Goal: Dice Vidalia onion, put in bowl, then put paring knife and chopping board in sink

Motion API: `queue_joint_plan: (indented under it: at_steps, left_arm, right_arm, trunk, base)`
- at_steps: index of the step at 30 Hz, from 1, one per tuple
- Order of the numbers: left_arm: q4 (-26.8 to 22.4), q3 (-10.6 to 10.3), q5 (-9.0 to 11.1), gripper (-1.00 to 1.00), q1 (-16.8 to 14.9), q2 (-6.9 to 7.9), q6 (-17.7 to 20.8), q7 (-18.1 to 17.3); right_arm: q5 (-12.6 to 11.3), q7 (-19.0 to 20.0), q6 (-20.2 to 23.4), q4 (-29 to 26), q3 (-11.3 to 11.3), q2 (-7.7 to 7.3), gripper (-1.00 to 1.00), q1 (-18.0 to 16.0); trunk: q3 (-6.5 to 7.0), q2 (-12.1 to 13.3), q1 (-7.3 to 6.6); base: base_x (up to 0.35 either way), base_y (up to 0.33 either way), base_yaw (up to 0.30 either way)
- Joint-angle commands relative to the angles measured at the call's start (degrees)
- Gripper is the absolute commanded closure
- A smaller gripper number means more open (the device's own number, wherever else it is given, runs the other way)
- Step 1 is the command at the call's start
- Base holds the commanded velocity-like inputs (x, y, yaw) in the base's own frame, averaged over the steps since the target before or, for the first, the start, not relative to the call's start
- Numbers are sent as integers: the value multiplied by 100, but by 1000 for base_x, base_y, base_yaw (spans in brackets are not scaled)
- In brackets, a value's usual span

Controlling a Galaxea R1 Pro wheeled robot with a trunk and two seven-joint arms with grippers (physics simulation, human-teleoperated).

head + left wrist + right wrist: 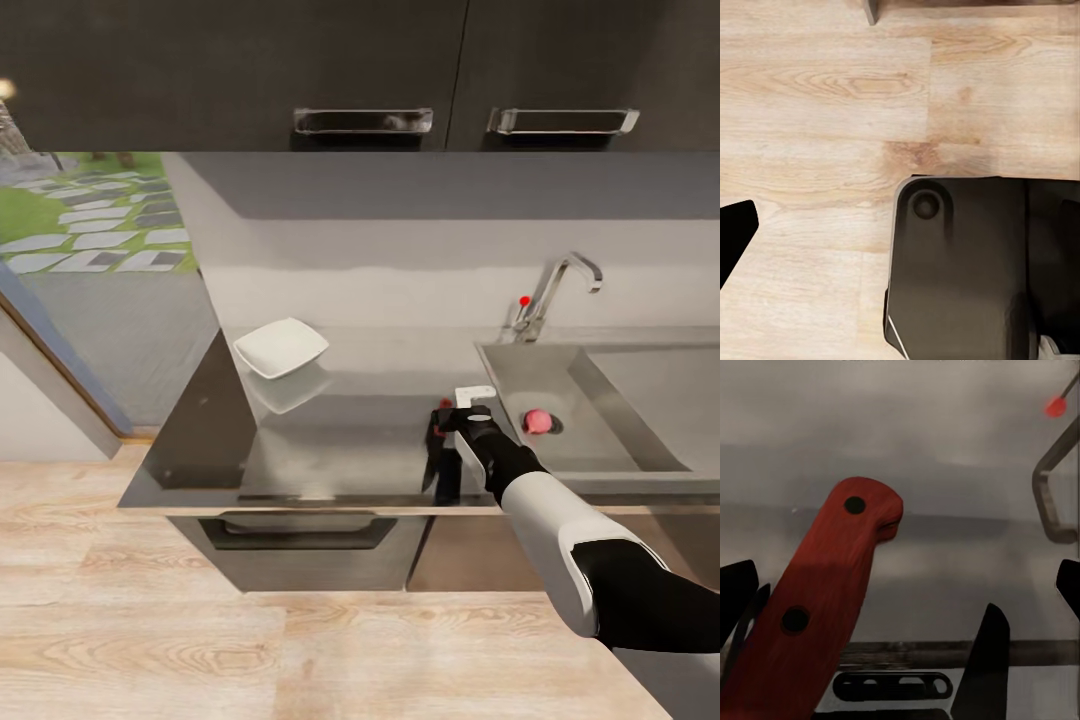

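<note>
Onion (537,421) is still lying in the sink (640,480); right fingers (994,660) are spread beside the knife (817,607), gripping nothing.

One bowl (281,347), one onion (537,421), one knife (817,607), one faucet (556,292)

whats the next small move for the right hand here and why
Probably close the right hand on the paring knife and lift it. In the right wrist view the red handle lies between the spread dark fingers, above the shiny countertop. The Vidalia onion sits in the sink, though, so fetching it first may be wiser.
</note>
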Motion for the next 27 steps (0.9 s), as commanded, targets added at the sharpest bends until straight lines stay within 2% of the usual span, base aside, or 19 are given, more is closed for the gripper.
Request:
queue_joint_plan:
  at_steps: [1,27]
  left_arm:
    - [-7,-20,11,-100,2,3,-7,37]
    - [-8,-23,11,-100,1,5,-16,37]
  right_arm:
    - [22,-30,49,-9,39,-3,-100,-3]
    - [22,-25,49,-2,39,1,-100,-3]
  trunk:
    - [-9,-10,4]
    - [-9,-10,4]
  base:
    - [28,-26,0]
    - [-11,-2,0]
